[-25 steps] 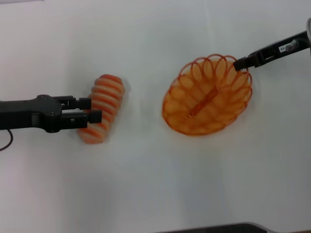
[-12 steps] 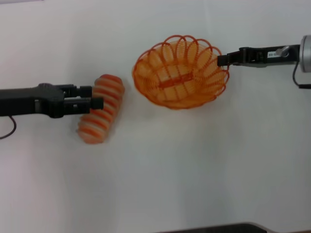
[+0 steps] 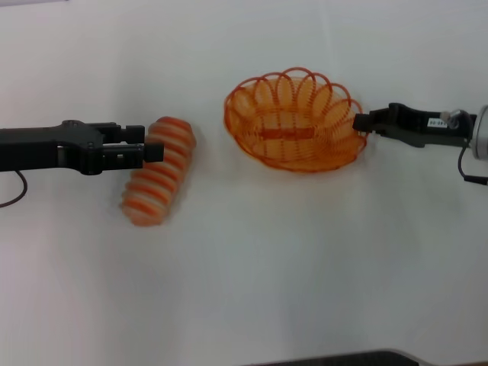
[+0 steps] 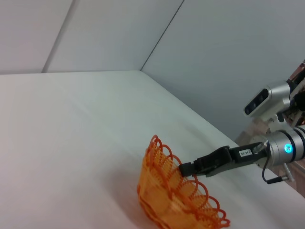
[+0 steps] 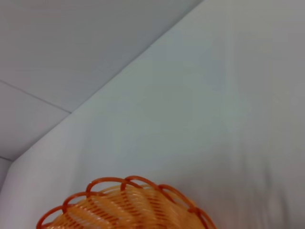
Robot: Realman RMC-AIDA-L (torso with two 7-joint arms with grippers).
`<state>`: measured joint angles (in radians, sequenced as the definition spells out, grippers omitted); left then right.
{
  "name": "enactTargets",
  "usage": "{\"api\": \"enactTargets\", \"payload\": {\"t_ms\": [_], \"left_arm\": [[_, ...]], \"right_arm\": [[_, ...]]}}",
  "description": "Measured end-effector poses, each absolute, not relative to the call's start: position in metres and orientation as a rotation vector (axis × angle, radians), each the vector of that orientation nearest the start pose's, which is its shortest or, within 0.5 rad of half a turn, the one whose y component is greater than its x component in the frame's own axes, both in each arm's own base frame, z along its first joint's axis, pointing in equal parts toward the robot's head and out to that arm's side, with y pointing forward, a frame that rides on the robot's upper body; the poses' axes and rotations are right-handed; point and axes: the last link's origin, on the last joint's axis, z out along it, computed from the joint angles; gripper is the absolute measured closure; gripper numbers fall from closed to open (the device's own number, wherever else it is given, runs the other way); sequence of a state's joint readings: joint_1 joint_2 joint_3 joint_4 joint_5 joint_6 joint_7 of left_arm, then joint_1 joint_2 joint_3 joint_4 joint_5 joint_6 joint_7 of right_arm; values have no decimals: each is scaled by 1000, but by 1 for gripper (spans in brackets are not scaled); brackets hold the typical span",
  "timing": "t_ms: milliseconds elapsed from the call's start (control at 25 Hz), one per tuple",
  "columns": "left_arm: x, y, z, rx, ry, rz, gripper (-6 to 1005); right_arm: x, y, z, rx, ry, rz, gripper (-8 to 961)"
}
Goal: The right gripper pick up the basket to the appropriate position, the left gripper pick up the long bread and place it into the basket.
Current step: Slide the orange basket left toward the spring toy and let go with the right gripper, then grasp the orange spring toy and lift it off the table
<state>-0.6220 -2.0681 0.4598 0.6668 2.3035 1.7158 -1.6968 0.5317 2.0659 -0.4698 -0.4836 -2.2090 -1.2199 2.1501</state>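
Head view shows the right gripper [image 3: 360,123], its white label unreadable, clamped on the basket [image 3: 293,122] rim. Left of the basket, the long bread [image 3: 158,181] lies diagonally on the counter [image 3: 305,267], the left gripper [image 3: 152,149] open above its upper end.

On the table [image 3: 244,290], the long bread [image 3: 158,181] lies left of the basket [image 3: 293,122], well apart from it, with the left gripper [image 3: 152,149] at the bread's far left side and the right gripper [image 3: 360,123] at the basket's right rim.
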Motion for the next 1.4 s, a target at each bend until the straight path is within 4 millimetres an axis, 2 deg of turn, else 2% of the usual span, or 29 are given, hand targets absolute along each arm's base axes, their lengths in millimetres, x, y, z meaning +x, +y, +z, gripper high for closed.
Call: {"api": "enactTargets", "payload": {"t_ms": [400, 560, 760, 920, 1080, 1280, 1360, 1400], "left_arm": [[-261, 326, 7, -2793, -1096, -645, 309], [-263, 324, 7, -2793, -1107, -648, 309], [-266, 320, 5, -2788, -1121, -652, 310], [-267, 318, 5, -2788, -1127, -654, 310], [-268, 317, 5, -2789, -1133, -656, 310], [-268, 316, 5, -2789, -1136, -655, 309], [-267, 319, 6, -2777, -1149, -648, 309], [-267, 326, 8, -2729, -1211, -614, 309]], "right_arm": [[334, 327, -15, -1994, 1849, 721, 746], [338, 328, -3, -1978, 1787, 768, 581], [340, 338, 26, -1971, 1598, 843, 401], [328, 347, 49, -2060, 1359, 895, 407], [313, 351, 60, -2166, 1205, 896, 409], [286, 338, 65, -2421, 875, 926, 412], [276, 331, 64, -2502, 741, 953, 412], [273, 328, 63, -2525, 698, 964, 413]]}}
